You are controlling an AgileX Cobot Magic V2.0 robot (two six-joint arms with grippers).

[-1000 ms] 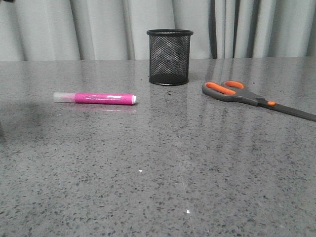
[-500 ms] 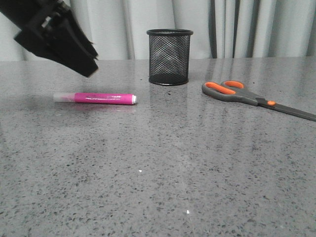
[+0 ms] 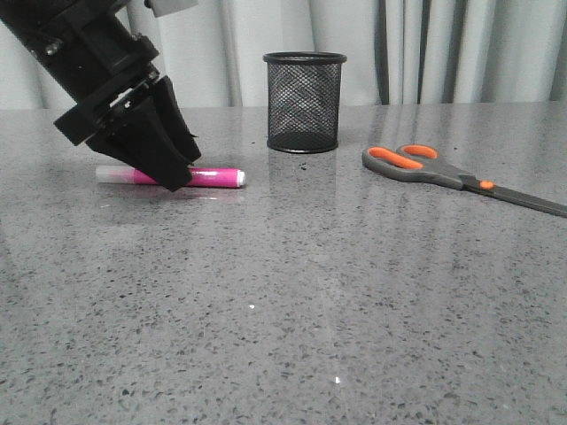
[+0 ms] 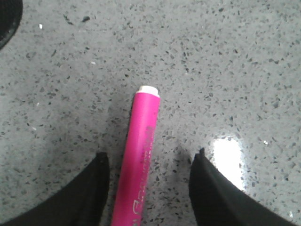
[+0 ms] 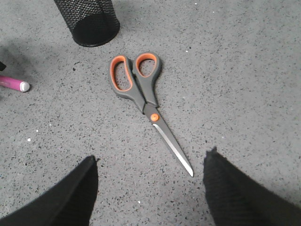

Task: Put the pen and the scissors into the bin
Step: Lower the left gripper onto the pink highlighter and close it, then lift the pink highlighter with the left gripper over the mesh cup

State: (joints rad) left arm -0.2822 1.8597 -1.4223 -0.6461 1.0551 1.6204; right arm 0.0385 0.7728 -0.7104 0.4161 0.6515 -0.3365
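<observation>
The magenta pen (image 3: 213, 177) lies flat on the grey table, left of the black mesh bin (image 3: 304, 102). My left gripper (image 3: 173, 173) is low over the pen's middle, open, a finger on each side of the barrel (image 4: 141, 160) without touching it. The pen's translucent cap (image 3: 113, 173) shows at the left. The scissors (image 3: 443, 173) lie closed on the table right of the bin. In the right wrist view my right gripper (image 5: 151, 162) is open and empty above the table, just beyond the scissors' (image 5: 143, 96) blade tip. The right gripper is outside the front view.
Grey-white curtains (image 3: 443, 53) hang behind the table's far edge. The table (image 3: 292, 301) is speckled grey stone. The bin (image 5: 89, 21) and the pen's white end (image 5: 19, 85) also show in the right wrist view.
My left arm came in from the upper left and dropped down over the pen. The pen, scissors and bin have not moved.
</observation>
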